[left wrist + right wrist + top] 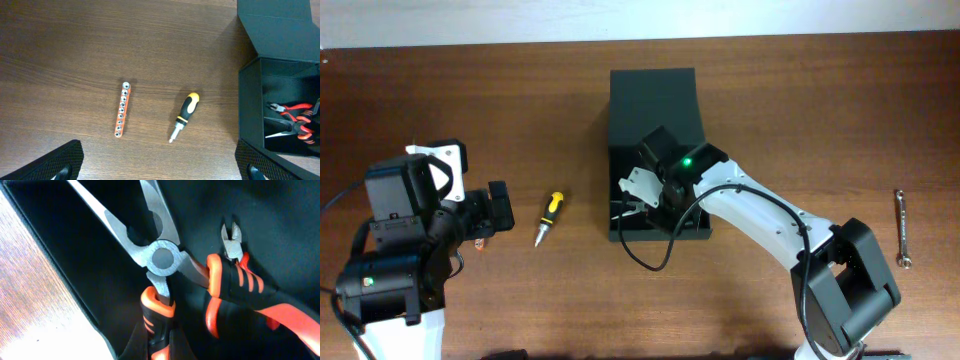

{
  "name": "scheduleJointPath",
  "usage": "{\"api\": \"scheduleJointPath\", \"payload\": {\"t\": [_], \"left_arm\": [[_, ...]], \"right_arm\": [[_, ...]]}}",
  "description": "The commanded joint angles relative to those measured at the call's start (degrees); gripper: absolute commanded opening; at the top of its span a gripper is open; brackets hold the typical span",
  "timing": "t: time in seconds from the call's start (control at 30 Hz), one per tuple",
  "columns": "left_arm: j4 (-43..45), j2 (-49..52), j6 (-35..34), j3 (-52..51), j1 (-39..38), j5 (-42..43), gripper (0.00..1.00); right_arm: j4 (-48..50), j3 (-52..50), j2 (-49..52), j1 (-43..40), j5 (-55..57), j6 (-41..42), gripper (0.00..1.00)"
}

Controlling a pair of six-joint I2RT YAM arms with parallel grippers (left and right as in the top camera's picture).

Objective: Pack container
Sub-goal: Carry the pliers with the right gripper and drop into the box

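Note:
The container (655,100) is a dark matte box in mid-table with its flap lid open toward the far side; it also shows in the left wrist view (250,105). My right gripper (645,200) reaches inside it. In the right wrist view its dark fingers (161,340) close round one orange-black handle of the long-nose pliers (155,255). Cutting pliers (235,280) lie beside them on the box floor. My left gripper (160,170) is open and empty above the wood, left of the box. A yellow-black screwdriver (184,116) lies ahead of it.
An orange bit holder (123,116) lies on the table left of the screwdriver (550,215). A metal wrench (901,228) lies near the table's right edge. Both pairs of pliers (292,120) show inside the box from the left wrist view.

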Motion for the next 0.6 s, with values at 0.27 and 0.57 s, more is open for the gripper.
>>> {"api": "scheduleJointPath", "payload": {"t": [0.27, 0.57], "left_arm": [[0.09, 0.09, 0.92, 0.96, 0.24, -0.17, 0.99], [0.11, 0.09, 0.92, 0.96, 0.24, -0.17, 0.99]], "right_arm": [[0.55, 0.02, 0.07, -2.08, -0.85, 1.88, 0.04], [-1.36, 0.02, 0.07, -5.07, -0.92, 2.16, 0.36]]}}
